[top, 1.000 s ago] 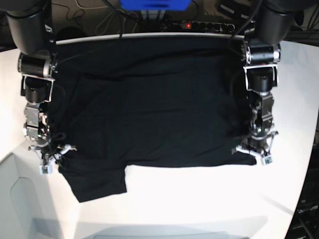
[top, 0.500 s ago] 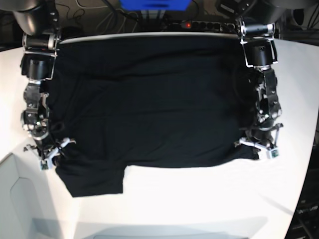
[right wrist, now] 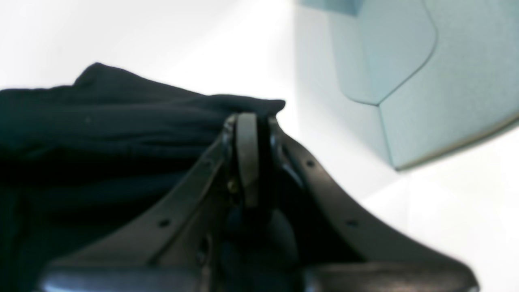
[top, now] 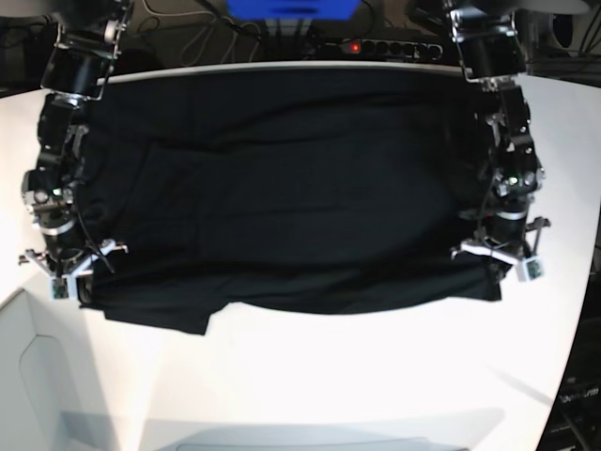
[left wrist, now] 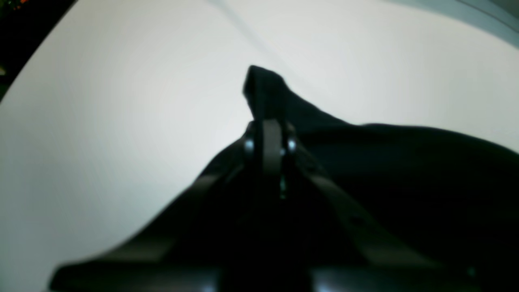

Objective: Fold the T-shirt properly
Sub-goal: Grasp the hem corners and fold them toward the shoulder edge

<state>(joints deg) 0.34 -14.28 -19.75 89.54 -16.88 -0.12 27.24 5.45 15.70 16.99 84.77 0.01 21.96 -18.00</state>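
Black T-shirt (top: 282, 188) spread wide over the white counter (top: 376, 376), reaching the far edge and stretching nearly from the left side to the right. Near hem running roughly straight across the middle of the counter, with one flap (top: 155, 315) hanging lower toward the near left corner. No print or tag visible from above; only plain dark cloth with soft creases.

Left gripper (top: 507, 258) at the shirt's near corner by the right edge of the counter, jaws closed on a pinch of the black cloth. In the left wrist view, same gripper (left wrist: 267, 138) with jaws pressed together and a small peak of fabric (left wrist: 263, 87) sticking up past the tips, the rest of the shirt (left wrist: 405, 170) falling away to the right over the pale counter (left wrist: 101, 101).

Right gripper (top: 66, 272) at the opposite near corner by the left edge of the counter, jaws likewise clamped on the shirt. In the right wrist view, gripper (right wrist: 249, 129) closed with bunched, folded cloth (right wrist: 121, 121) trapped at the tips and trailing left; bright counter (right wrist: 182, 32) beyond, and a pale blue-grey panel (right wrist: 397, 61) at upper right.

Both arms reaching down from the far corners along the shirt's two sides. Beyond the far edge, a dark power strip with a red light (top: 355, 46) and a blue object (top: 291, 7).
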